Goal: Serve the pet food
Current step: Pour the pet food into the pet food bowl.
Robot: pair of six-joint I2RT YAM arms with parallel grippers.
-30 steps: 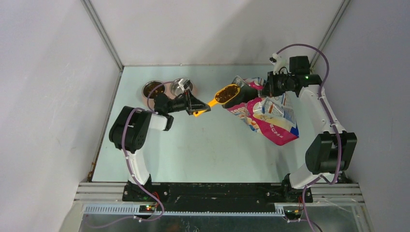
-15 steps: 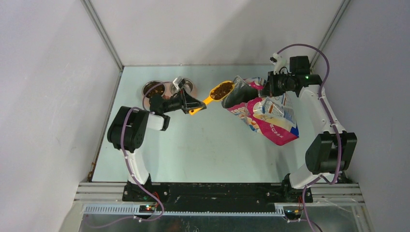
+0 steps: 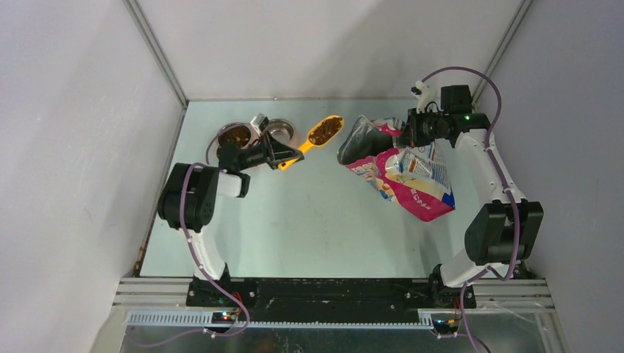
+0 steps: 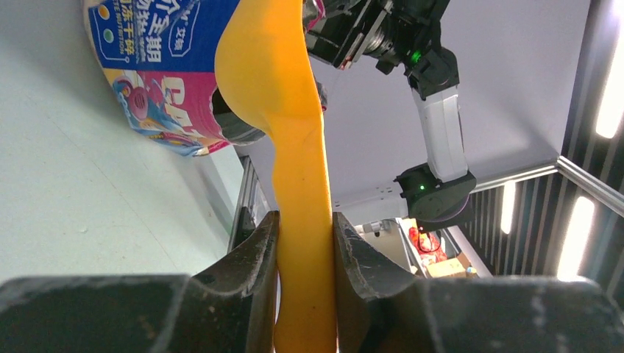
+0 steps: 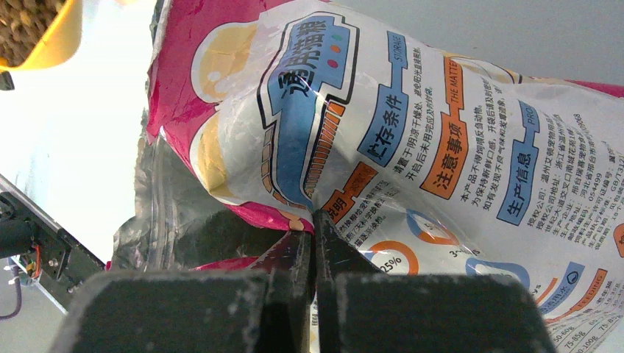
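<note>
The step in hand looks like carrying a loaded scoop to the bowls. The left claw (image 3: 283, 156) is partly closed, both fingers (image 4: 259, 254) pressed on the handle of the orange scoop (image 3: 324, 131). That grip should stay firm and the scoop level. It should travel over the emptier steel bowl (image 3: 280, 131) before the wrist rolls slowly, so the load slides off the front lip and none lands on the tabletop (image 3: 309, 220).

The right claw (image 3: 403, 134) is fully closed, pinching the edge of the cat food bag (image 3: 412, 180) to hold its mouth up and open.

The kibble (image 3: 322, 132) is small brown pellets, heaped in the scoop at upper centre of the overhead frame, between the bowls and the bag. More fills the far-left bowl (image 3: 235, 135). The bag is glossy pink and blue, silver-lined at the mouth.
</note>
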